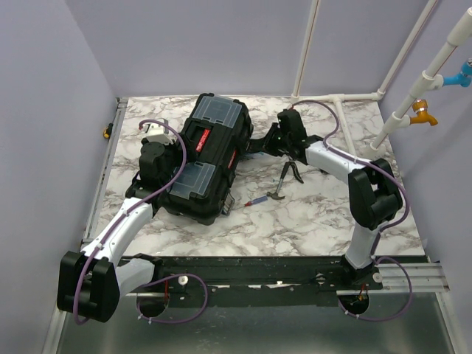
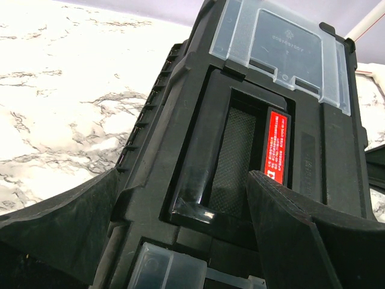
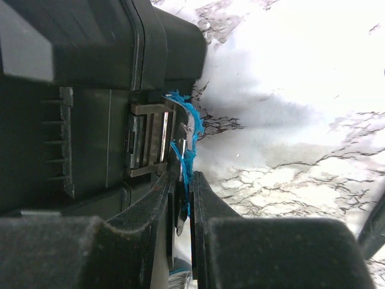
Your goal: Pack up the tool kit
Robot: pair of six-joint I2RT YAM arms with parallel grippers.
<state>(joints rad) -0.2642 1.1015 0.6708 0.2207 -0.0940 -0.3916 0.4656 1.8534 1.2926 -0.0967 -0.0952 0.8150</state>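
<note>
Toolbox (image 1: 208, 158) lies with its lid facing up on the bench (image 1: 332, 221), left of centre toward the far edge. Left pincer (image 2: 180, 198) stands wide apart, straddling the lid, judged to be steadying the box. Right pincer (image 3: 183, 198) is nearly together, clamped on a blue-handled tool (image 3: 187, 135) at the box's right side. Hammer (image 1: 290, 175) and screwdriver (image 1: 259, 200) lie unpacked just right of the box.

A red label (image 2: 276, 146) with white print sits in the handle recess of the black toolbox (image 2: 337, 156), just beyond the right finger of the left gripper (image 2: 183, 177). Its lines are too small to read. Farther ahead, the clear compartment lid (image 2: 283, 48) bears a faint embossed row of characters, also illegible.
</note>
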